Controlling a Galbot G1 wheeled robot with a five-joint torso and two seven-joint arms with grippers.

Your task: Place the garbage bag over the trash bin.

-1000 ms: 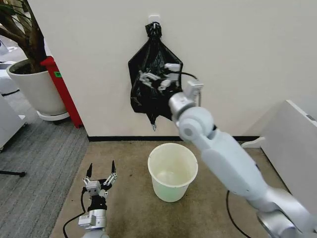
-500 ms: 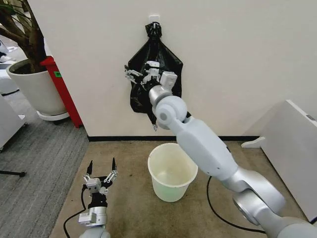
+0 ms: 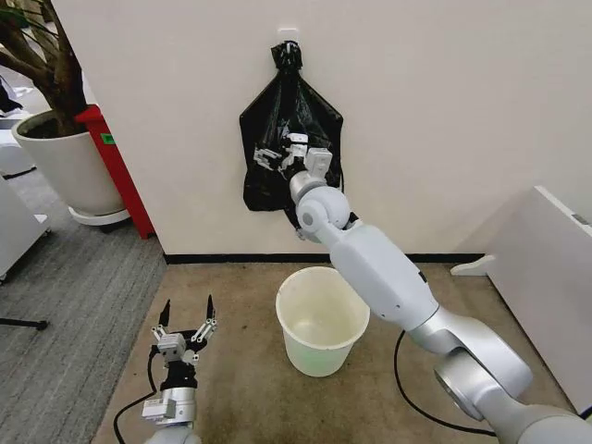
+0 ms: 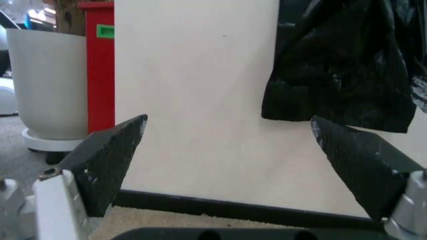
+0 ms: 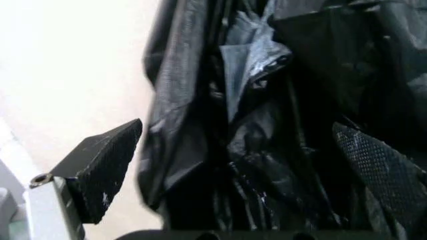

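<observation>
Garbage bag (image 3: 289,139) hangs on wall; right gripper (image 3: 274,157) spread before it.

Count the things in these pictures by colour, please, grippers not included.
Black: 1, the garbage bag hanging on the wall
White: 2, the trash bin and the plant pot
Red: 1, the upright red panel beside the pot
Total: 4

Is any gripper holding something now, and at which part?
Nothing is held. The right gripper is open at the hanging black plastic garbage bag; the left gripper is open, low.
</observation>
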